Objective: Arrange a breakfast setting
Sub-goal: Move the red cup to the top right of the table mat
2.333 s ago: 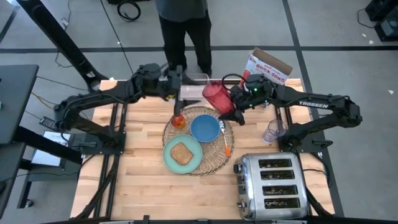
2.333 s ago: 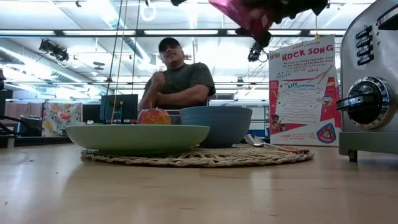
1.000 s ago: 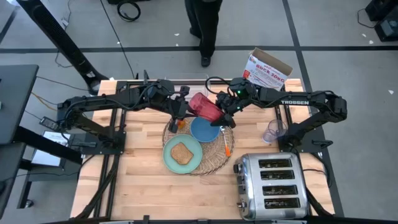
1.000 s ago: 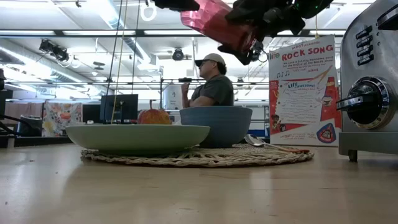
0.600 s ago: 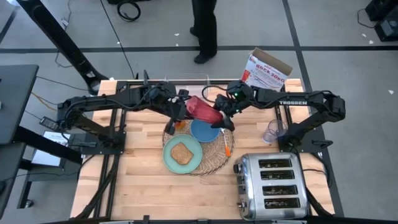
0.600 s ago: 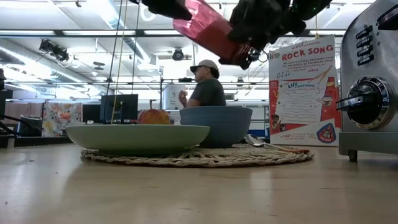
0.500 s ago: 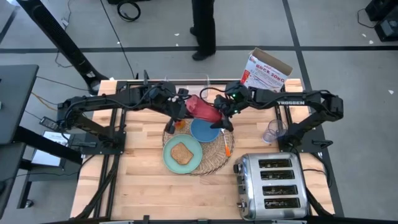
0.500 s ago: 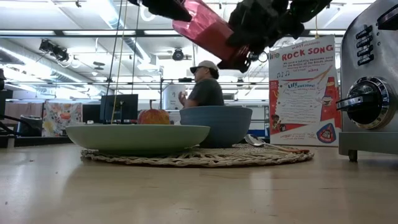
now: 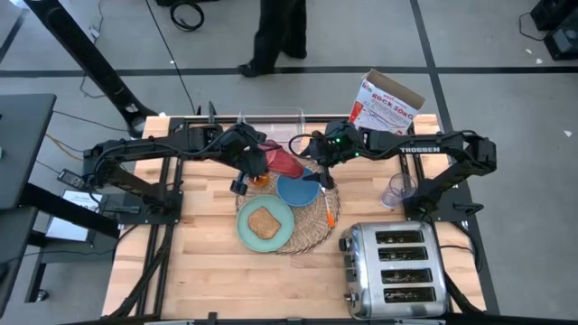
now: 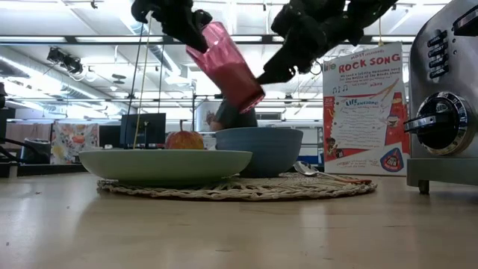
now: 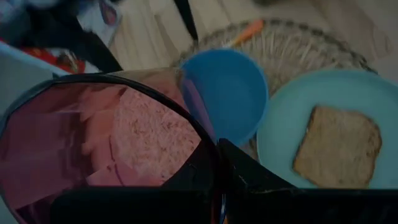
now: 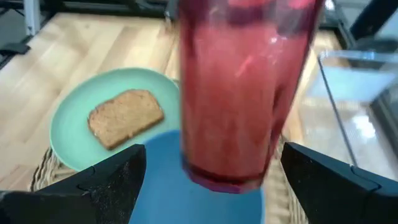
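The red translucent cup (image 10: 224, 66) hangs tilted in the air above the far edge of the round woven wicker placemat (image 9: 307, 236), over the gap between the red-yellow apple (image 10: 184, 140) and the blue bowl (image 9: 297, 189), and my left jaws (image 10: 185, 30) are pinched tight on its rim. My right jaws (image 12: 205, 163) stand wide on either side of the cup's base, touching nothing that I can make out. A rim pinch on a slanted cup is a thin hold, I judge: if I swing or tip it further, it could slide out and drop onto the bowl or the apple. If I lower it without levelling it first, its base edge may catch the bowl's rim and shove the bowl toward the orange-handled utensil (image 9: 328, 209) or the mint-green plate (image 9: 245, 230) with its toast slice (image 9: 264, 221). My right arm's fingers, so near, could also clip the cup as they leave, and a cup set down aslant on the weave may topple onto the desk (image 9: 208, 271).
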Robot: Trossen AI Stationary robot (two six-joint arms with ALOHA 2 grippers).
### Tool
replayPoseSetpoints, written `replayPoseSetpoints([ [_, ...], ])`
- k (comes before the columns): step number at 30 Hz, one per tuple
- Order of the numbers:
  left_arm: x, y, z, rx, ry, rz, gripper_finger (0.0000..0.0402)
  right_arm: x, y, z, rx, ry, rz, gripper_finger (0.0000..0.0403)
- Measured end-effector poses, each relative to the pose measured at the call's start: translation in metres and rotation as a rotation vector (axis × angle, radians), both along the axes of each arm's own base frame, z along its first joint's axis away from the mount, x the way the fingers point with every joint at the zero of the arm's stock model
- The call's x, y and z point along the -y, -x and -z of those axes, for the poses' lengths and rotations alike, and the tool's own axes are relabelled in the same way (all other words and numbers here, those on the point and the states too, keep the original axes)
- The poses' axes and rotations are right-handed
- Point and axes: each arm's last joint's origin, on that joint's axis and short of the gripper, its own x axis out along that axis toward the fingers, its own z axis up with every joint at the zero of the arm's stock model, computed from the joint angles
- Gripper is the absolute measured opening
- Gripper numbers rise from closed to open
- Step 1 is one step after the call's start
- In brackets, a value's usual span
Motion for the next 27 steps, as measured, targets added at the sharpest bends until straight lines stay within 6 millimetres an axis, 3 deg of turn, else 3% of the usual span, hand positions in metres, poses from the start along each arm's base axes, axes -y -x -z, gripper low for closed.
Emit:
replayPoseSetpoints([
  [7,0.000,0.002,0.002,-0.034,-0.027,-0.009,0.0015,0.006,-0.030,0.002,-0.059,-0.005,0.008,0.0376],
  [16,0.000,0.006,0.004,-0.084,-0.044,-0.028,0.0015,0.018,-0.077,-0.030,-0.229,0.014,-0.077,0.0375],
  [21,0.000,0.006,0.004,-0.086,-0.050,-0.032,0.0015,0.023,-0.094,-0.017,-0.262,-0.001,-0.106,0.0375],
  [27,0.005,0.005,0.005,-0.087,-0.069,-0.029,0.0015,0.025,-0.099,-0.006,-0.282,-0.020,-0.122,0.0375],
])
